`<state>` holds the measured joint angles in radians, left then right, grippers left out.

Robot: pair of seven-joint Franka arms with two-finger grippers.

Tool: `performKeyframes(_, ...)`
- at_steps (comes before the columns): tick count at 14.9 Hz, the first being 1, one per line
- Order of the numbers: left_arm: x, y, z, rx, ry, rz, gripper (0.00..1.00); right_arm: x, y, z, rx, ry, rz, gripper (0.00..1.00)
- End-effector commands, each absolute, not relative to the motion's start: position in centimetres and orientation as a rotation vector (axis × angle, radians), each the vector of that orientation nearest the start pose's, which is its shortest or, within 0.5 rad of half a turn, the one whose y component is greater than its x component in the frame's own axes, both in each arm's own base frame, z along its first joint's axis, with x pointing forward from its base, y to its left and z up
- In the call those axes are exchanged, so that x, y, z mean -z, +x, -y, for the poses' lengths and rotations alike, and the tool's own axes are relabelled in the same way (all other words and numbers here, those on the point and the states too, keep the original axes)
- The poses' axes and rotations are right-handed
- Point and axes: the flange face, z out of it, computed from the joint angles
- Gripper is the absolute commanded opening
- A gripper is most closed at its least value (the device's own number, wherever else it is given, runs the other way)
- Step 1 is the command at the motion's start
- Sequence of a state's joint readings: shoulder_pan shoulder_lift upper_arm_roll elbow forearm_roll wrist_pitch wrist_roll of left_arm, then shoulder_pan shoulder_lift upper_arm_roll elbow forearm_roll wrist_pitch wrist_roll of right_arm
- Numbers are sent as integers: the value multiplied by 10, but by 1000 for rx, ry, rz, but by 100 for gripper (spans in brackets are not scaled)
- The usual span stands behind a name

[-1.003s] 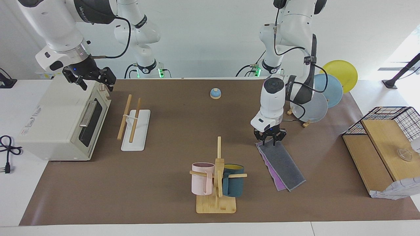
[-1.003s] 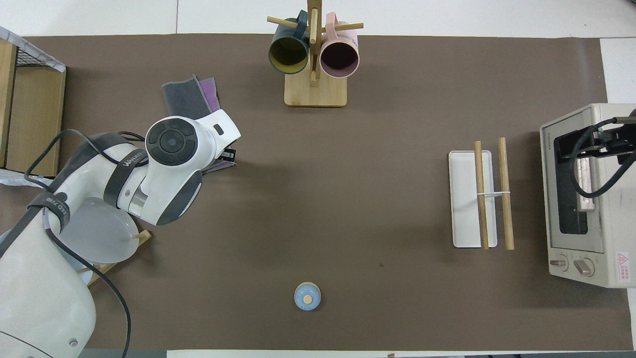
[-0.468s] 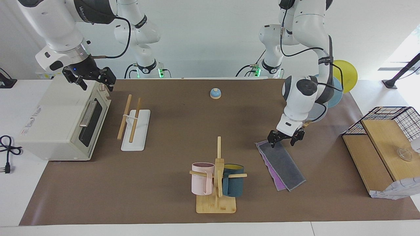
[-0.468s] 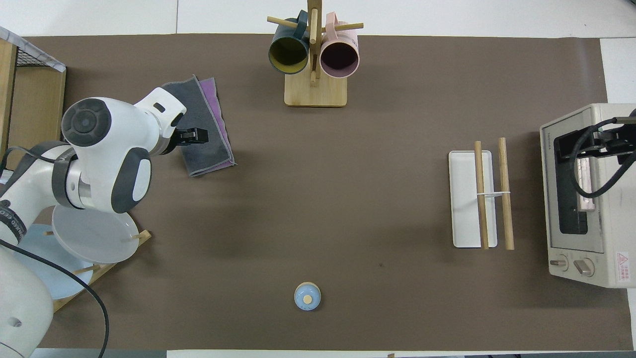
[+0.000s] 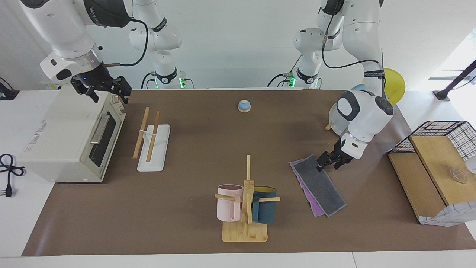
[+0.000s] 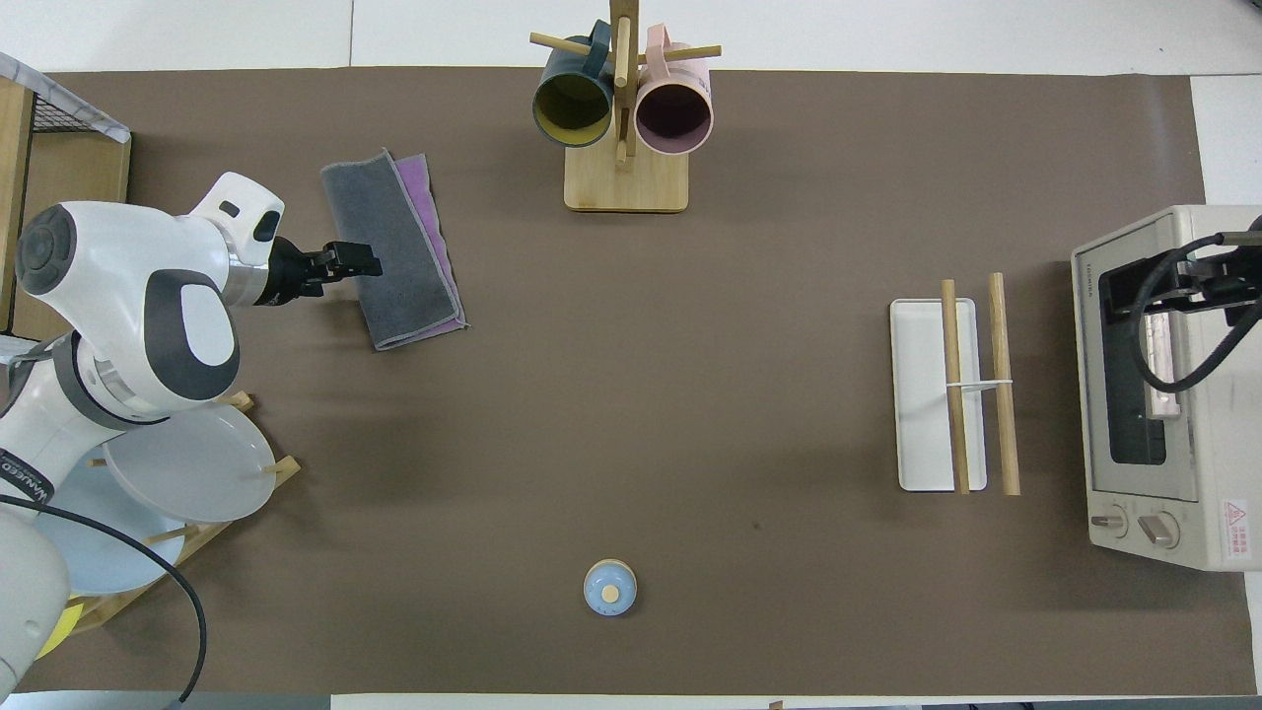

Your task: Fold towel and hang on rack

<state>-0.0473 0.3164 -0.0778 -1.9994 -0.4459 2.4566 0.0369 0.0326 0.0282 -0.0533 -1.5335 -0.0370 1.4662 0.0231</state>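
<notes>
Facing view: I see the towel [image 5: 318,185] lying flat on the brown mat [image 5: 193,149], folded into a long strip, dark grey face up with a purple margin showing along one long edge. It sits toward the left arm's end of the table, beside the mug stand [image 5: 245,208]. My left gripper [image 5: 326,163] is tilted low at the towel's long edge, near the corner closest to the robots; I cannot tell whether its fingers are apart or together, or whether they touch the cloth. The right gripper [image 5: 108,91] hangs over the toaster oven [image 5: 70,137] at the right arm's end, waiting; its fingers look spread, holding nothing. The rack [image 5: 151,139] stands just beside the oven, both wooden rods bare, well apart from the towel.

Overhead view: the left gripper [image 6: 345,264] reaches in sideways and its tip overlaps the grey towel [image 6: 394,247] at the edge that faces the left arm's end. The purple strip lies on the side toward the mug stand [image 6: 624,118]. The rack [image 6: 951,394] lies between the towel's area and the toaster oven [image 6: 1163,385]. A small blue bell [image 6: 610,588] sits nearer to the robots, mid-table.
</notes>
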Motion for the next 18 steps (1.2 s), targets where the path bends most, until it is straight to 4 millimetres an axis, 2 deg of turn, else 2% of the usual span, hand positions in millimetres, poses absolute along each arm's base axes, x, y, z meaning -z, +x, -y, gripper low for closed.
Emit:
performKeyframes(1, -295, 611, 75, 216, -3497, 336, 92, -619, 549, 18, -162, -3193, -59, 100)
performKeyframes(3, -295, 611, 77, 215, -3504, 347, 89, -619, 549, 18, -162, -3193, -59, 100)
performKeyframes(5, -285, 610, 80, 187, -3506, 347, 86, -619, 549, 18, -162, -3193, -59, 100)
performKeyframes(11, -282, 608, 84, 170, -3516, 354, 57, -619, 549, 18, -165, -3192, -59, 100)
performKeyframes(13, -281, 607, 84, 160, -3517, 353, 43, -619, 549, 18, -162, -3193, -59, 100)
performKeyframes(16, -278, 604, 85, 135, -3517, 356, 9, -618, 549, 18, -165, -3192, -59, 100)
performKeyframes(17, -279, 603, 85, 134, -3517, 361, 0, -618, 549, 18, -165, -3192, -59, 100)
performKeyframes(18, -278, 603, 82, 125, -3518, 367, 0, -619, 549, 18, -162, -3193, -57, 100)
